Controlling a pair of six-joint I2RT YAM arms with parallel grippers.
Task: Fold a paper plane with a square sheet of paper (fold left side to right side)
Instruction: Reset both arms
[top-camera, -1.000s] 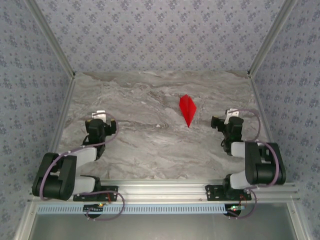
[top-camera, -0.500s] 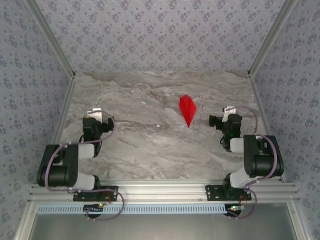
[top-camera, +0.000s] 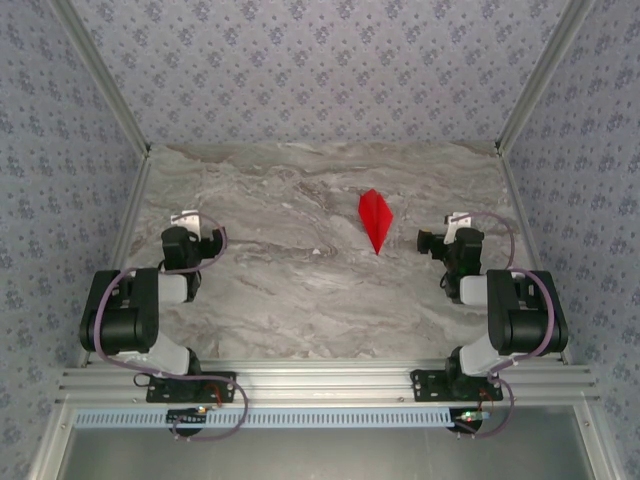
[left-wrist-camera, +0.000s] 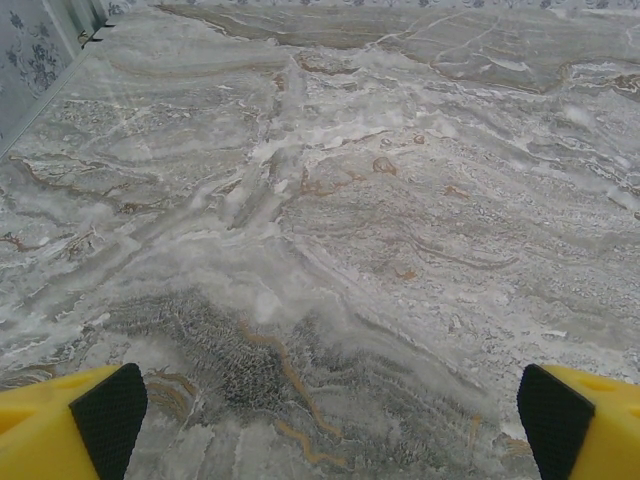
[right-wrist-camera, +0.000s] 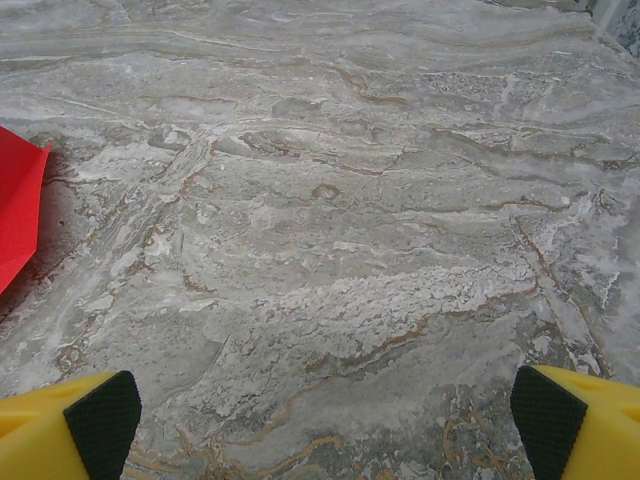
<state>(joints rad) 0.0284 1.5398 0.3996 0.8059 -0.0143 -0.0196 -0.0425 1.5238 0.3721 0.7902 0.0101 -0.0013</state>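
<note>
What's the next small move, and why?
Probably no more folding: pull the left tool and right tool back to rest. Both stand open and empty, apart from the paper plane, which already lies folded to a sharp point on the table.

Left hand (left-wrist-camera: 330, 418) spread wide, black-padded yellow fingers (left-wrist-camera: 58, 438) at lower corners, grey veined marble table (left-wrist-camera: 330, 200) beneath

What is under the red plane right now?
The plane lies on the marble table, nothing sticking out around its edges. The patch directly beneath is covered by the paper and cannot be checked.
</note>
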